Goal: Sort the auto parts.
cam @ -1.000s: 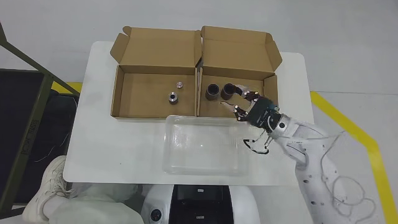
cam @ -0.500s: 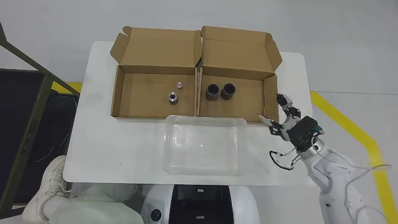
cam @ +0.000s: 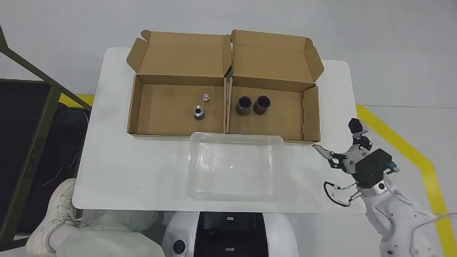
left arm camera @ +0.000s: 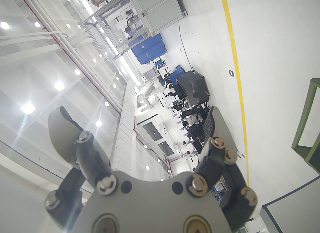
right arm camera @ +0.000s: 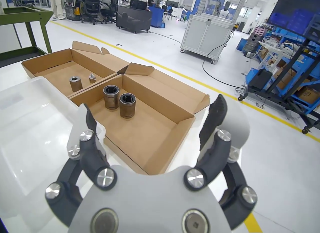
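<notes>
Two dark cylindrical bearings (cam: 253,104) (right arm camera: 119,102) stand side by side in the right cardboard box (cam: 293,114) (right arm camera: 160,123). A grey metal bushing (cam: 197,112) (right arm camera: 75,84) and a small silver part (cam: 206,97) (right arm camera: 92,78) sit in the left cardboard box (cam: 153,111) (right arm camera: 50,68). My right gripper (cam: 341,140) (right arm camera: 153,116) hangs open and holds nothing, off the table's right front corner, apart from the right box. My left gripper (left arm camera: 136,125) is open with nothing in it, pointing about level across the hall.
A clear plastic tray (cam: 207,185) (right arm camera: 15,108) lies at the table's front, just before the two boxes. Both box lids (cam: 228,57) stand open at the back. The white table (cam: 107,143) has bare room left of the boxes. A green rack (cam: 21,78) stands to the left.
My right gripper has drawn back out of the right box, to the right and toward the table's front corner, leaving the second bearing standing beside the first.
</notes>
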`<state>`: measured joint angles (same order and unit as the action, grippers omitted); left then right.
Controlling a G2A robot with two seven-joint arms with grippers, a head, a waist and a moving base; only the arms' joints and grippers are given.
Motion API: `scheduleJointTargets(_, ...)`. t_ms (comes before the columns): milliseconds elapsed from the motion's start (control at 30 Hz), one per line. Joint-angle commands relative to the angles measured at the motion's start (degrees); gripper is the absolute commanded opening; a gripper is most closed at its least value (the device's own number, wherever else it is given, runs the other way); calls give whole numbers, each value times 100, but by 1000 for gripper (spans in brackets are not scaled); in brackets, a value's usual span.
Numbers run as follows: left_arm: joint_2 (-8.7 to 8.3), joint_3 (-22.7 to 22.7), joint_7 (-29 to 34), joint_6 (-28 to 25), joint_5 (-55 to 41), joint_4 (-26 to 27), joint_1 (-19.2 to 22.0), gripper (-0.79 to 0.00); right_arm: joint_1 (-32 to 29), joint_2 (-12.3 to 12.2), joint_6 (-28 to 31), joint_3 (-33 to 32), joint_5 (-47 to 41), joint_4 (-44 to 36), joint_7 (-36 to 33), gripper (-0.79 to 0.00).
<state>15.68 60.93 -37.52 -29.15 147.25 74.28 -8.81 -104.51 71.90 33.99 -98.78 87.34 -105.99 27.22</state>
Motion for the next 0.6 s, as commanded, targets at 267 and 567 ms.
scheduleJointTargets(267,0,0,0,0,0,0,0,0,-76,-15,-83,-33,-35,-37,50,0)
scheduleJointTargets(567,0,0,0,0,0,0,0,0,-75,-15,-81,-32,-34,-37,49,0)
